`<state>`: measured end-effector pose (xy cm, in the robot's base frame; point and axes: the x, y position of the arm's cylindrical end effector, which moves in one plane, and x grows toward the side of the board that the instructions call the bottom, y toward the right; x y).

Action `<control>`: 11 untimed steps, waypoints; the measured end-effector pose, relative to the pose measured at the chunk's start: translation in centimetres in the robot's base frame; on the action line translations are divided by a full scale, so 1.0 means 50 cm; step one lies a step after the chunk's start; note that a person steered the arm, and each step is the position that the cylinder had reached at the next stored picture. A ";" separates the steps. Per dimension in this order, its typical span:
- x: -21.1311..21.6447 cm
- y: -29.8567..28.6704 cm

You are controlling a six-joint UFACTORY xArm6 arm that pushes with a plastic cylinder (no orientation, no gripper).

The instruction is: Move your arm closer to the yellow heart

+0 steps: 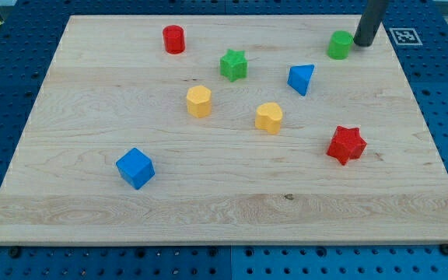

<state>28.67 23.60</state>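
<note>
The yellow heart (269, 117) lies near the middle of the wooden board. My tip (362, 43) is at the view's top right, just to the right of the green cylinder (338, 45) and almost touching it. The heart is well below and to the left of the tip. The blue triangle (302, 78) lies between the tip and the heart. A yellow hexagon (199, 101) sits to the left of the heart.
A green star (234, 64) is above and left of the heart. A red star (345, 145) is at the right, a red cylinder (174, 39) at the top left, a blue cube (135, 168) at the lower left. The board's edge (224, 239) meets a blue pegboard.
</note>
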 end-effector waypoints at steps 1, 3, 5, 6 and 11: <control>0.040 -0.017; 0.190 -0.017; 0.287 -0.179; 0.287 -0.209; 0.411 -0.339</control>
